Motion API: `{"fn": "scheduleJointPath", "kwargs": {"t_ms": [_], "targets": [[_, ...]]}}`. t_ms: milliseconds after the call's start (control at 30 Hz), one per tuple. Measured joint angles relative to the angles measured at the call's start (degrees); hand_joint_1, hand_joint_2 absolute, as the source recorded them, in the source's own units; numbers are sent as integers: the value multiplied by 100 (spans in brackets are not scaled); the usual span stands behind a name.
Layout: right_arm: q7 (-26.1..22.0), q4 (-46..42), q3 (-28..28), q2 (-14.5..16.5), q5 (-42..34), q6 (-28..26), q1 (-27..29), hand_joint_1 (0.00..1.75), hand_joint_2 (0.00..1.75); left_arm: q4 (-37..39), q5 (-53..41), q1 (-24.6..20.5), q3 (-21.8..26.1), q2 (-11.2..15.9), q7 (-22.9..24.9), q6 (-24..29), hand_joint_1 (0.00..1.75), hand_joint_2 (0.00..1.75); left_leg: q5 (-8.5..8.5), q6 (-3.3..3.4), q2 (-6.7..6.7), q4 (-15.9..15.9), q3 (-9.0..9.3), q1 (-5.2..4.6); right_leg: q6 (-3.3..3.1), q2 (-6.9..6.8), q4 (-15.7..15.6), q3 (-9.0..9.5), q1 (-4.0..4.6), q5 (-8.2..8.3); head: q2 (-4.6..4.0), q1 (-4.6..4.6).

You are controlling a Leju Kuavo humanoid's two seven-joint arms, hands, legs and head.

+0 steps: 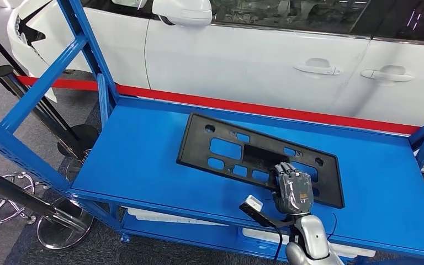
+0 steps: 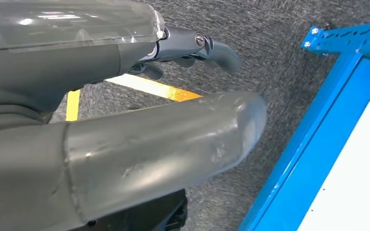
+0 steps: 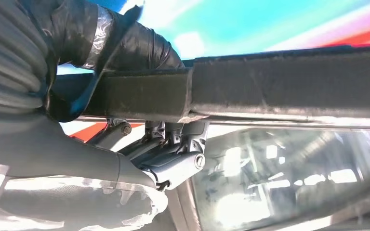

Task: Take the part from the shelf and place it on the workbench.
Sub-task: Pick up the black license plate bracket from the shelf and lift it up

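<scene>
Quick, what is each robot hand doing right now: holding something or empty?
Left robot hand: holds nothing, fingers apart, hanging over the carpet.
Right robot hand: grips the near edge of the black plastic part, held above the blue shelf.

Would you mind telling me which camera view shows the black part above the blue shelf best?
The head view: the whole black part shows there, held up by the right hand. The right wrist view gives just its edge, gripped.

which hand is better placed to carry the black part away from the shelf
The right hand: it already grips the near edge of the black part, held above the blue shelf. The left hand hangs over the carpet beside the shelf frame, holding nothing.
</scene>
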Motion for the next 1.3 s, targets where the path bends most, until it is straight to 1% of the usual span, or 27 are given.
{"fn": "scheduleJointPath", "kwargs": {"t_ms": [33, 67, 133, 167, 200, 300, 367, 400, 467, 500, 533, 567, 600, 667, 733, 833, 867, 900, 967, 1000, 1033, 1067, 1100, 1167, 1200, 1233, 1300], "targets": [[-471, -312, -11, -20, -713, 21, 57, 175, 175, 0, 9, 2, 37, 0, -35, -51, 0, 0, -7, -1, -5, 7, 2, 0, 6, -1, 71, -45, -7, 45, 0, 1], [-947, -694, -20, -50, -1435, 68, 128, 175, 175, 0, 19, 4, 75, -1, -86, -106, 0, 0, -18, -7, -14, 14, 11, 0, 4, -1, -84, 18, -15, 197, 0, 0], [-1772, -1586, -22, -123, -2682, 305, 271, 175, 175, -1, 46, 11, 151, -4, -213, -202, 0, 0, -50, -41, -33, 24, 41, -3, -18, -2, -841, 364, -25, 619, 0, 1], [-2008, -2021, -14, -154, -3075, 462, 321, 175, 175, -1, 59, 13, 186, -6, -267, -232, 0, 0, -69, -68, -39, 35, 48, -13, -37, -1, -1187, 521, -15, 747, 0, 1], [-2155, -2410, 0, -177, -3310, 608, 362, 175, 175, -1, 69, 15, 219, -7, -306, -252, 0, 0, -84, -97, -39, 43, 48, -22, -61, 1, -1404, 613, -3, 803, 1, 0], [-2273, -3254, 61, -222, -3499, 782, 508, 175, 175, -1, 78, 16, 299, -8, -353, -283, 0, 0, -119, -204, -34, 48, 39, -27, -164, 8, -1492, 637, 26, 776, 1, -2], [-2326, -3570, 105, -242, -3516, 810, 578, 175, 175, 0, 73, 16, 336, -13, -361, -293, 0, 0, -263, -264, -21, 224, -27, -9, -252, 5, -1517, 650, 16, 786, 1, -2], [-2364, -3679, 127, -252, -3540, 830, 599, 175, 175, 0, 70, 15, 347, -14, -363, -296, 0, 0, -418, -282, -14, 471, -136, -1, -290, 1, -1529, 657, 10, 791, 1, -3], [-2430, -3822, 173, -274, -3629, 892, 647, 175, 175, 0, 62, 15, 363, -15, -370, -297, 0, 0, -783, -301, -10, 1229, -486, 3, -332, -6, -1528, 659, 34, 783, 1, -3], [-2453, -3868, 201, -283, -3700, 949, 677, 175, 175, 0, 56, 20, 374, -15, -376, -300, 0, 0, -892, -304, -10, 1561, -647, 3, -341, -6, -1526, 660, 49, 778, 1, -2], [-2475, -3904, 233, -293, -3812, 1049, 707, 175, 175, 0, 50, 25, 384, -15, -385, -305, 0, 0, -894, -297, -10, 1719, -730, 2, -349, -4, -1522, 665, 66, 774, 1, -2], [-2503, -3939, 268, -308, -3976, 1204, 728, 175, 175, -1, 44, 29, 394, -14, -395, -316, 0, 0, -785, -278, -10, 1651, -705, -2, -355, -1, -1518, 673, 82, 769, 1, -3], [-2539, -3978, 309, -328, -4217, 1431, 741, 175, 175, -1, 38, 30, 404, -14, -407, -333, 0, 0, -592, -244, -10, 1373, -579, -13, -360, 3, -1514, 686, 98, 763, 1, -2], [-2615, -4066, 408, -376, -4997, 2236, 741, 175, 175, -2, 28, 19, 444, -6, -425, -386, 0, 0, -227, -140, -6, 584, -213, -50, -358, 9, -1505, 706, 131, 748, 1, -1], [-2577, -4128, 541, -425, -5991, 3442, 706, 175, 175, -1, 0, 7, 486, 8, -403, -435, 0, 0, -102, -70, -1, 154, -17, -87, -322, 11, -1492, 693, 139, 751, 1, -1], [-2237, -4049, 820, -473, -7021, 5041, 541, 175, 175, 0, -76, -10, 507, 22, -214, -405, 0, 0, -31, -34, 6, 37, 7, -84, -234, 15, -1490, 672, 127, 765, 0, -1], [-2165, -3991, 917, -504, -7188, 5409, 511, 175, 175, 0, -90, -21, 516, 23, -119, -354, 0, 0, 11, -16, 14, -11, 12, -64, -202, 16, -1420, 647, 128, 689, 0, -1], [-2157, -3936, 1001, -549, -7282, 5701, 537, 175, 175, 0, -97, -31, 530, 22, -24, -295, 0, 0, 50, -1, 17, -52, 11, -41, -169, 17, -1233, 576, 123, 537, 0, 0], [-2265, -3855, 1105, -684, -7304, 6071, 751, 175, 175, 0, -100, -30, 572, 21, 120, -209, 0, 0, 83, 19, 4, -71, -16, -28, -104, 15, -545, 307, 77, 104, 0, 1], [-2327, -3815, 1136, -753, -7283, 6172, 875, 175, 175, 0, -103, -15, 594, 21, 164, -186, 0, 0, 89, 17, -2, -65, -34, -28, -74, 15, -194, 168, 49, -59, 0, 1], [-2366, -3775, 1156, -821, -7261, 6237, 976, 175, 175, 0, -108, -1, 613, 20, 196, -169, 0, 0, 95, 9, -1, -55, -51, -26, -47, 13, 9, 95, 24, -118, 0, 1], [-2381, -3739, 1172, -876, -7247, 6293, 1050, 175, 175, 0, -122, 7, 626, 19, 232, -149, 0, 0, 102, -2, 4, -41, -70, -22, -23, 10, -10, 127, 0, -58, 0, 1], [-2383, -3713, 1180, -920, -7226, 6345, 1105, 175, 175, 0, -140, 5, 632, 18, 271, -128, 0, 0, 106, -16, 9, -22, -87, -16, -4, 5, -247, 270, -24, 93, 0, 1], [-2393, -3689, 1182, -986, -7102, 6427, 1188, 175, 175, 0, -192, -12, 635, 16, 342, -94, 0, 0, 104, -61, 12, 34, -119, -13, 15, 0, -1044, 719, -54, 423, 0, 1], [-2423, -3688, 1180, -1008, -7000, 6432, 1231, 175, 175, 0, -217, -19, 635, 16, 366, -85, 0, 0, 104, -94, 9, 60, -133, -19, 3, 7, -1340, 874, -53, 515, 0, 0], [-2470, -3692, 1175, -1027, -6894, 6420, 1282, 175, 175, 0, -240, -24, 635, 16, 388, -79, 0, 0, 111, -131, 7, 77, -146, -27, -18, 15, -1502, 949, -43, 551, 0, -1], [-2561, -3702, 1157, -1050, -6716, 6372, 1384, 175, 175, 0, -273, -20, 635, 15, 419, -70, 0, 0, 149, -211, 2, 73, -165, -29, -96, 29, -1532, 924, -17, 585, 0, -2]]}}
